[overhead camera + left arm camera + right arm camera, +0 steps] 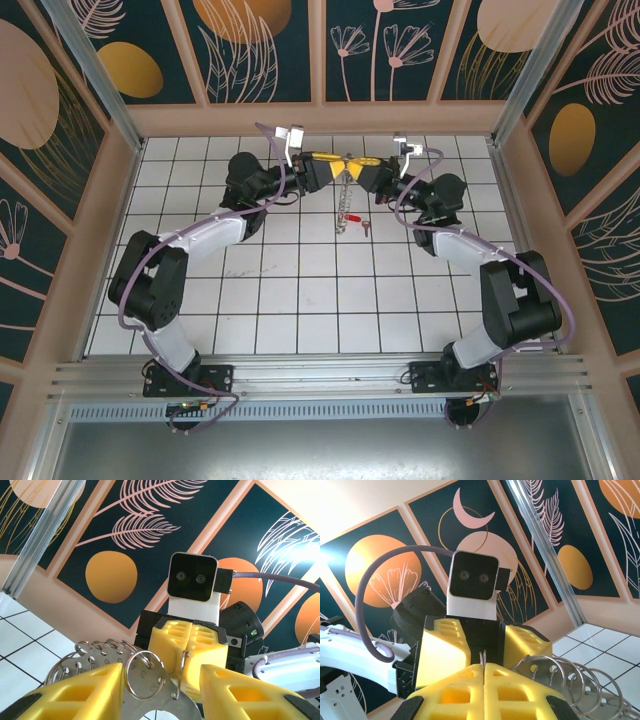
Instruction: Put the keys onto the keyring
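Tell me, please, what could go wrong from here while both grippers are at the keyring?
The right gripper is shut on just a thin wire of the keyring; the wire may slip out.
Both it and the left gripper are busy with the keyring, so neither is free for the red key below.
The keyring's hanging part may swing and push the key away.

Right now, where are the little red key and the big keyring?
the key [366, 227]: top view, on its red head, lying on the table.
the keyring [144, 653]: left wrist view, on the top of its front round loop.
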You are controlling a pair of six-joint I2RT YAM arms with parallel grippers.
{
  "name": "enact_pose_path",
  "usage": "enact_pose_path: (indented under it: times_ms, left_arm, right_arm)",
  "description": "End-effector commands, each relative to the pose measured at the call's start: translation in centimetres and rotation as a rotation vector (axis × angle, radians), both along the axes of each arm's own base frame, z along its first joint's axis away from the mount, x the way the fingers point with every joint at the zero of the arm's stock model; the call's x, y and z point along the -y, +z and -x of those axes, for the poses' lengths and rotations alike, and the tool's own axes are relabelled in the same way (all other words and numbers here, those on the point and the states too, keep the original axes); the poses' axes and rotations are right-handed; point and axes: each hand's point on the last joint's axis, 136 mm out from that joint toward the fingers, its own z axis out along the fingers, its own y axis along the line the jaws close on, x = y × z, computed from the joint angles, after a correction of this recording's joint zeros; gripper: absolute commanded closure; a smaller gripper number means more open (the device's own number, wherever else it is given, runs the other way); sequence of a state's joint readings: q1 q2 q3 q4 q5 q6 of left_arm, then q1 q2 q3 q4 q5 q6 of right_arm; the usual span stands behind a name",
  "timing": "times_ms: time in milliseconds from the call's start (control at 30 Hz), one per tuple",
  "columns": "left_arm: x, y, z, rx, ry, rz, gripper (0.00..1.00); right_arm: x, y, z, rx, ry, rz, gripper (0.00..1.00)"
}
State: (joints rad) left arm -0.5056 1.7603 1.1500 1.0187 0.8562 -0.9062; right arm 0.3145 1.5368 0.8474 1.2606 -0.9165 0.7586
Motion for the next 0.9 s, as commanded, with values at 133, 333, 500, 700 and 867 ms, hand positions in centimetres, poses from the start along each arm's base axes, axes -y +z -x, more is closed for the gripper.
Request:
enact_pose_path:
  times_ms: [133, 333, 500, 700, 867]
  left_arm:
    - [-1.3, 0.7, -0.5, 0.038, 0.119, -0.018, 0.45]
    - [-2.2, 1.2, -0.1, 0.057, 0.178, -0.055, 0.40]
    - [-2.1, 2.0, 0.9, 0.085, 0.139, -0.053, 0.44]
    - [-1.4, 1.9, 1.3, 0.076, 0.066, -0.034, 0.52]
    - [-1.1, 1.9, 1.3, 0.066, 0.032, -0.005, 0.54]
  right_arm:
    - [0.2, 2.0, 0.0, 0.086, -0.024, -0.029, 1.00]
    - [0.6, 1.7, -0.7, 0.068, -0.046, -0.029, 1.00]
    - [0.6, 1.4, -1.1, 0.052, -0.045, -0.027, 1.00]
    - [0.5, 1.3, -1.1, 0.044, -0.035, -0.029, 1.00]
    - [0.5, 1.3, -1.1, 0.045, -0.031, -0.027, 1.00]
